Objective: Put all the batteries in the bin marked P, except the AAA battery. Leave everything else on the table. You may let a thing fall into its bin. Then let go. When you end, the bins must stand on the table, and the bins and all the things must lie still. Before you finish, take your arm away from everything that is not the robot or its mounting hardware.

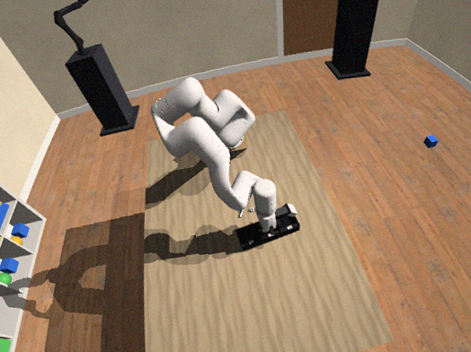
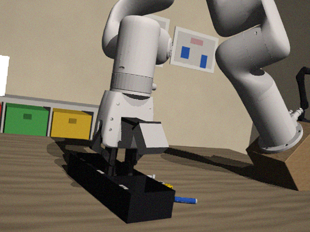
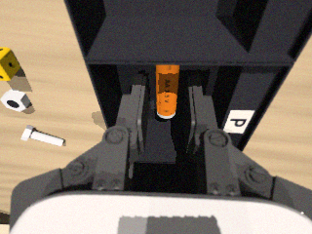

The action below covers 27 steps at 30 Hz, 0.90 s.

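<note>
1. The tool is lowered into the black bin, in the compartment marked with the P label at centre right of the wrist view.
2. The tool's fingers stand parted on either side of the orange battery, with a gap showing at each side; the battery is released and lies inside the P compartment.
3. No other contents of the bin can be made out.
4. On the worktop, outside the bin: a yellow die, a nut and a bolt at the wrist view's left edge.
5. A blue cylinder lies just beside the bin's near end in the exterior view.
</note>
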Motion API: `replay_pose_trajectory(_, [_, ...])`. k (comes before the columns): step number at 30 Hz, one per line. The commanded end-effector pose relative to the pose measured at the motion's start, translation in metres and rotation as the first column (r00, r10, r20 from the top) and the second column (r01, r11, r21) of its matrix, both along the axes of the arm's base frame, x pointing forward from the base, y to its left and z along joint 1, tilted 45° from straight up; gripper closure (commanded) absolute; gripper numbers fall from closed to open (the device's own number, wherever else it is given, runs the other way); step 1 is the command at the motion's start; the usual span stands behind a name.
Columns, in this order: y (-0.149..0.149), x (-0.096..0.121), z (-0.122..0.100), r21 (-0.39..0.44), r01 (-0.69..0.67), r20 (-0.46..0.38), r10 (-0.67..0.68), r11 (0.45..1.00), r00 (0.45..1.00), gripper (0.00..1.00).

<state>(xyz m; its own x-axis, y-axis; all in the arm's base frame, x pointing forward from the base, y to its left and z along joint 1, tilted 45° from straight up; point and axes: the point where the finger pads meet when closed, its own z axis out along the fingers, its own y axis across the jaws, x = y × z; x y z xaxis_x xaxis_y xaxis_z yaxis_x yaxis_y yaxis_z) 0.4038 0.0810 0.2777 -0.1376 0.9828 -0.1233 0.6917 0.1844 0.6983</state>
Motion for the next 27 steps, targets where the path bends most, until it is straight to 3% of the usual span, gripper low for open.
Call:
replay_pose_trajectory(1, [0.000,0.000,0.001,0.001,-0.001,0.003,0.001,1.000,1.000,0.72])
replay_pose_trajectory(27, [0.000,-0.012,0.013,0.001,0.000,0.002,0.000,1.000,1.000,0.72])
